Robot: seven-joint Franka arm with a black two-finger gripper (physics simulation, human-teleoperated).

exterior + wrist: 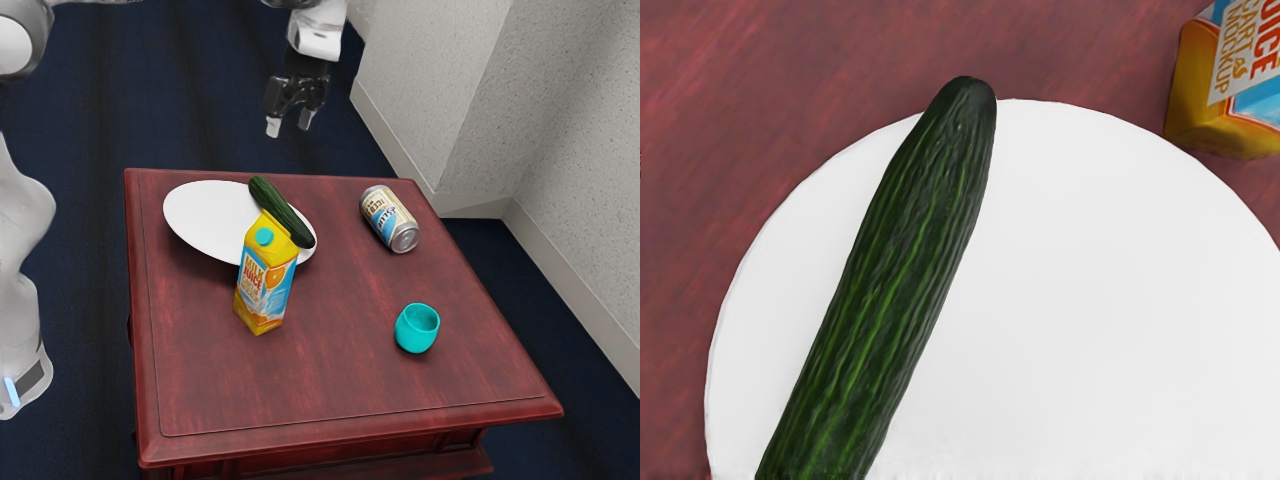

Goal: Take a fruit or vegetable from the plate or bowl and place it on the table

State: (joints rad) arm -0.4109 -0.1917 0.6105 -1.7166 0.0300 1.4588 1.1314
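Streaked red tabletop [320, 385], ridged cucumber [890, 280].

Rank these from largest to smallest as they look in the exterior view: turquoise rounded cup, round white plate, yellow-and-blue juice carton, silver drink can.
1. White plate
2. Juice carton
3. Drink can
4. Turquoise cup
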